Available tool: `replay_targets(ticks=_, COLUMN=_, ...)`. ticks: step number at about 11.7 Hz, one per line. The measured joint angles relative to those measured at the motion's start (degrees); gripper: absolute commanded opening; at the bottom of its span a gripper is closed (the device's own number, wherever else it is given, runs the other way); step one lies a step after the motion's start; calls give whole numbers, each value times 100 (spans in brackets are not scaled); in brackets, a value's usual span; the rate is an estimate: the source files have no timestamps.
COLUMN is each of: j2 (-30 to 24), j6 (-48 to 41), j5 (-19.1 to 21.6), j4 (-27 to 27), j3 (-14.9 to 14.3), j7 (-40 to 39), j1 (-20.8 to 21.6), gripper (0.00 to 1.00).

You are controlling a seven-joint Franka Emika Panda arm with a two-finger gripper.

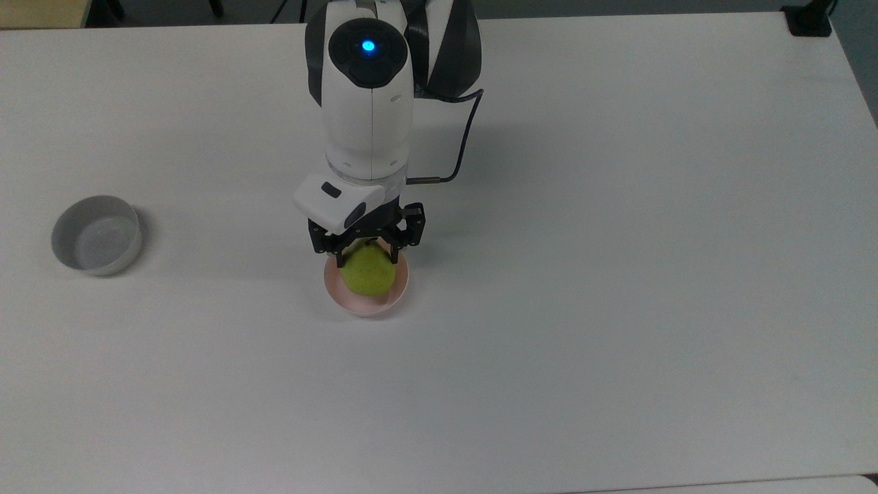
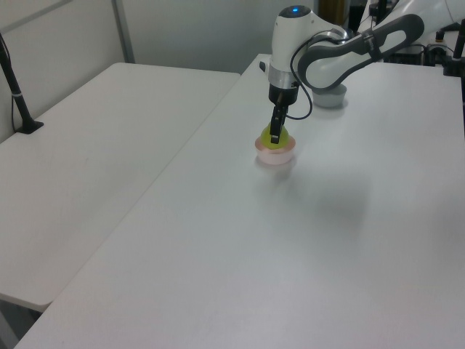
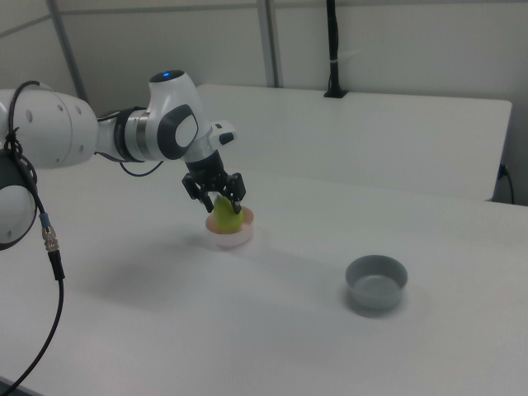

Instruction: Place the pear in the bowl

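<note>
The yellow-green pear (image 1: 368,272) hangs low inside the pale pink bowl (image 1: 363,307) in the middle of the white table. My gripper (image 1: 366,259) points straight down over the bowl, starting to open around the pear with one black finger on each side of its upper half. In the left view the pear (image 2: 276,142) sticks up out of the bowl (image 2: 276,156) under the gripper (image 2: 275,137). The right view shows the gripper (image 3: 223,202) around the pear (image 3: 227,219) within the bowl's rim (image 3: 231,241). Whether the pear touches the bowl's floor is hidden.
A grey bowl (image 1: 96,234) of like size stands apart at the top view's left, also seen as the grey bowl (image 3: 376,282) in the right view. A second white table (image 2: 109,145) with a black post (image 2: 14,87) adjoins in the left view.
</note>
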Motion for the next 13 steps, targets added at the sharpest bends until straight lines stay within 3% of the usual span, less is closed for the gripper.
replay_targets(ticks=9, j2=-85, j6=3, j5=-1, j4=140, j3=-6, j7=210, j1=-5, gripper=100)
replay_targets(ticks=13, j2=-882, j6=-1291, j5=0, j4=244, j3=21, j7=335, j1=72, gripper=100)
